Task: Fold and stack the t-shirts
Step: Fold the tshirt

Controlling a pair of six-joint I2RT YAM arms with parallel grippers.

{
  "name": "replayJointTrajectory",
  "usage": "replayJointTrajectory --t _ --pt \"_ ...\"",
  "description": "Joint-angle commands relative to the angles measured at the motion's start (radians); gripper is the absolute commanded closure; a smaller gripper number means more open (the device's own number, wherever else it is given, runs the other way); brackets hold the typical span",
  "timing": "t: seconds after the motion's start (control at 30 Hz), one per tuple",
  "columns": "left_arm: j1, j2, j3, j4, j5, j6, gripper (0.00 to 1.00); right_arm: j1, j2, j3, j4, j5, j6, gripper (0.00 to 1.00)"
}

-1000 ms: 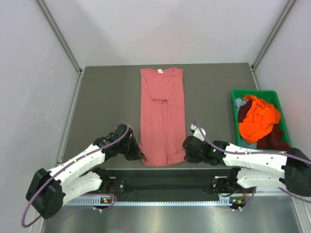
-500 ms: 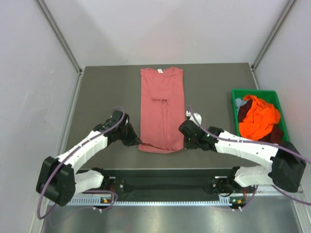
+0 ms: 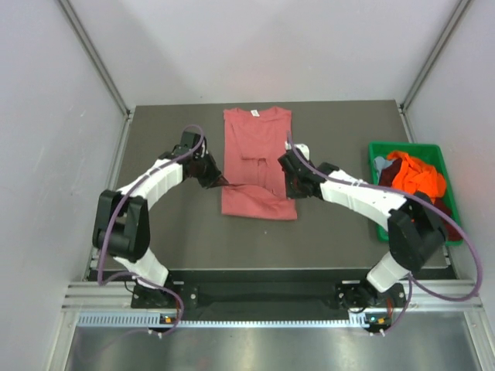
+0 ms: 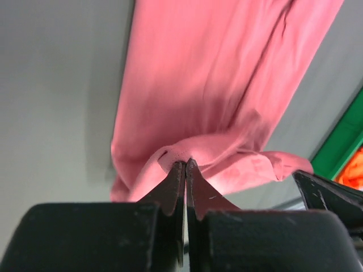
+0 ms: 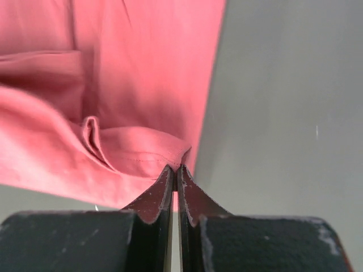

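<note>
Top view: you are mid-fold on the salmon-pink t-shirt (image 3: 257, 147), which lies at the centre of the grey table (image 3: 170, 232) with its collar at 12 o'clock. The left gripper (image 3: 220, 182) and right gripper (image 3: 291, 182) each pinch a hem corner, raised above the shirt's middle, and a soft doubled fold bulges toward 6 o'clock. I judge your next move is to carry both corners evenly toward 12 o'clock and lay the hem around the shirt's middle. The green bin (image 3: 374, 150) at 3 o'clock holds a crumpled orange t-shirt (image 3: 414, 184) and darker ones.

Left wrist: your jaws are clamped tight on a thin ridge of matte cotton, which drapes in loose creases.

Right wrist: your jaws are shut on the stitched hem corner, puckered at 12 o'clock.
</note>
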Motion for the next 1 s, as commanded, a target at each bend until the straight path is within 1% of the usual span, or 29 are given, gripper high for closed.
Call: replayJointTrajectory --t 0.0,0.03,0.17,0.27,0.37,0.53,0.63,0.67,0.83,0.97 --pt "0.015 0.085 0.102 0.045 0.009 0.084 1.00 -0.037 0.080 0.139 0.045 -0.005 -0.101 1.00" --pt "0.019 0.134 0.145 0.049 0.015 0.088 1.00 -0.057 0.106 0.165 0.042 -0.014 -0.108 1.00" --pt "0.035 0.246 0.262 0.066 0.057 0.105 1.00 -0.101 0.265 0.347 -0.010 -0.042 -0.142 1.00" --pt "0.049 0.323 0.355 0.023 0.049 0.113 1.00 -0.134 0.336 0.435 -0.036 -0.066 -0.164 1.00" --pt "0.065 0.378 0.414 0.044 0.073 0.114 1.00 -0.167 0.391 0.504 -0.055 -0.088 -0.167 1.00" --pt "0.088 0.444 0.475 0.093 0.101 0.096 1.00 -0.221 0.451 0.581 -0.066 -0.117 -0.181 1.00" --pt "0.096 0.490 0.541 0.038 0.068 0.108 1.00 -0.238 0.476 0.613 -0.070 -0.121 -0.181 1.00" --pt "0.098 0.502 0.555 0.035 0.076 0.111 1.00 -0.243 0.486 0.627 -0.070 -0.130 -0.182 1.00" --pt "0.111 0.529 0.578 0.104 0.115 0.095 1.00 -0.270 0.520 0.670 -0.060 -0.157 -0.187 1.00" --pt "0.121 0.565 0.627 0.107 0.113 0.093 1.00 -0.287 0.566 0.716 -0.049 -0.203 -0.194 1.00"
